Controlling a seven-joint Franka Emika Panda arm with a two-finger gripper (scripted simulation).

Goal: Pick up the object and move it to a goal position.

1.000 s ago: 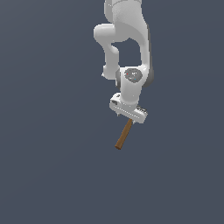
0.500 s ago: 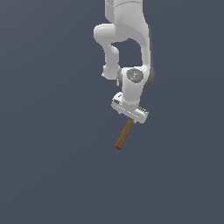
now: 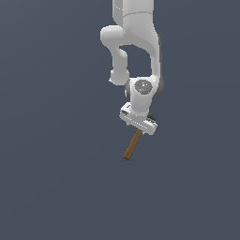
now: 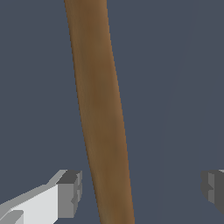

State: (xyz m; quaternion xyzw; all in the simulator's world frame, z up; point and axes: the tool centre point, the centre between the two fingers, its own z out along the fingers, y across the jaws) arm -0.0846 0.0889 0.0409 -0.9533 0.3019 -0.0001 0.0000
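Closest to the wrist camera, the brown wooden handle point(image 4: 101, 113) of the hammer fills the middle of the picture, running lengthwise away from the lens. The two fingers of the tool point(image 4: 142, 190) stand on either side of it, spread apart: one grey pad point(image 4: 70, 192) sits just beside the handle with a thin strip of background showing between them, and the other pad is well clear on the far side. Nothing is gripped.

Behind the handle lies the plain dark blue-grey surface point(image 4: 175, 65); in this view it cannot be told whether the handle touches it.

From the exterior view, the white arm point(image 3: 136, 42) reaches down from the top of the picture, with the tool point(image 3: 139, 127) at its lower end. The hammer point(image 3: 132, 145) shows mostly as its handle, slanting down toward the exterior view's left from beneath the tool. Its head is mostly hidden behind the tool body. No goal marker can be seen.

The step in hand appears to be the grasp: the fingers straddle the handle but have not closed. The next move likely calls for bringing the fingers together squarely on the wood, since the handle sits off-centre, nearer one pad. Only after a firm hold does lifting and carrying toward the goal make sense.
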